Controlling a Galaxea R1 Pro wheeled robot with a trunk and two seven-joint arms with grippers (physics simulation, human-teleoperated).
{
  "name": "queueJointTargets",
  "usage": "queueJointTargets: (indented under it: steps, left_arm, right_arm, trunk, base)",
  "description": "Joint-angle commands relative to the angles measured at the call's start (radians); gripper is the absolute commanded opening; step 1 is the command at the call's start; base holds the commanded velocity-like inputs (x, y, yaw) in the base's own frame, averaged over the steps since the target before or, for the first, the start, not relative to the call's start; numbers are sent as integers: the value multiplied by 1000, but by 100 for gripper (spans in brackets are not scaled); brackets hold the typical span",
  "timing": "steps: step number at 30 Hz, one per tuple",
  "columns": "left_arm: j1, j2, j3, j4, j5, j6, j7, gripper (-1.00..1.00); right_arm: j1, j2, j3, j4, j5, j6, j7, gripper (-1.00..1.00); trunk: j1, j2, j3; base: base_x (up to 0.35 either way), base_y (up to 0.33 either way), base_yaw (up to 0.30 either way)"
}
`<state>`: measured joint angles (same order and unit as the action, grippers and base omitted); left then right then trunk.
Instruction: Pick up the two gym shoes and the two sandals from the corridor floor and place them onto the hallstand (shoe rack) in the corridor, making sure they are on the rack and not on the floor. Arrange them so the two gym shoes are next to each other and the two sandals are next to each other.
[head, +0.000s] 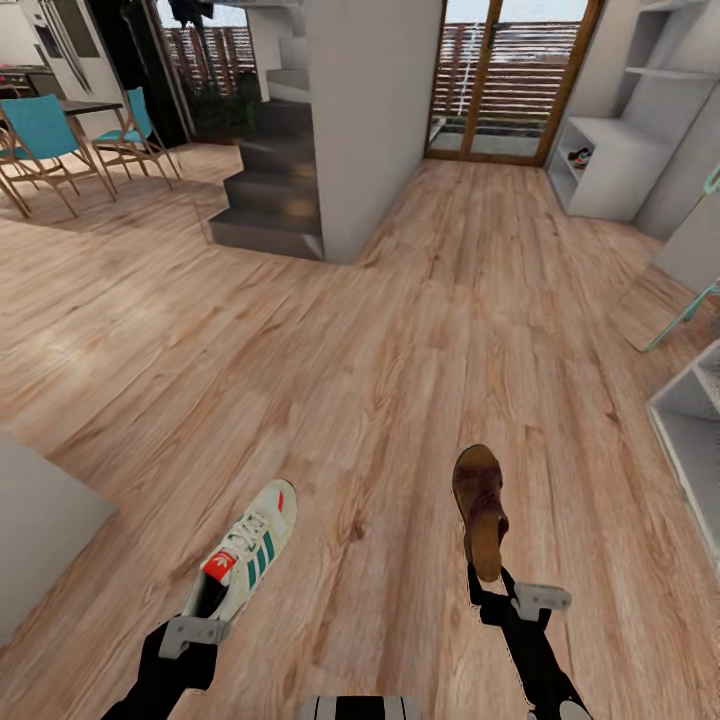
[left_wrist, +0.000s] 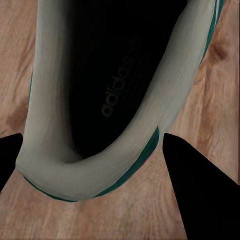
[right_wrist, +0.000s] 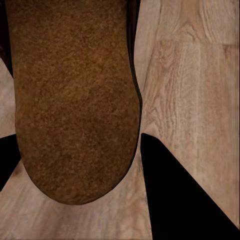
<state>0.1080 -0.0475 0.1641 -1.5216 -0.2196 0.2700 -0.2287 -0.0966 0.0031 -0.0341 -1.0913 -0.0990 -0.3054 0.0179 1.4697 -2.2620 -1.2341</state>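
Observation:
A cream-white gym shoe (head: 245, 555) with green stripes hangs over the corridor floor (head: 380, 330), its toe pointing away from me. My left gripper (head: 205, 615) is shut on its heel. In the left wrist view the dark fingers (left_wrist: 200, 185) flank the heel rim of the gym shoe (left_wrist: 45, 90). A dark brown sandal (head: 480, 500) is held by its heel in my shut right gripper (head: 495, 590). Its tan insole fills the sandal (right_wrist: 75, 75) in the right wrist view. The pale grey hallstand (head: 610, 170) stands far off at the back right, with a small coloured shoe-like object (head: 580, 157) on its low shelf.
A grey wall block (head: 375, 120) and dark stairs (head: 270, 190) stand ahead at centre. Turquoise chairs (head: 45, 135) sit at the far left. A turquoise-framed piece (head: 690, 305) and another grey shelf unit (head: 690, 430) line the right edge. A grey block (head: 40, 520) is near left.

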Motion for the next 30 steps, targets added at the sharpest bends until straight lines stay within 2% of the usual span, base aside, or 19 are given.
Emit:
queueJointTargets:
  steps: [1,30]
  left_arm:
    - [0,0,0,0,0,0,-1,-100]
    - [-1,0,2,0,0,0,-1,-100]
  right_arm:
    - [0,0,0,1,-4,0,1,-100]
    - [0,0,0,7,-2,-1,-1,-100]
  trunk:
    - [0,0,1]
    - [0,0,35]
  base:
    - [323,-100,-204]
    - [327,-18,-203]
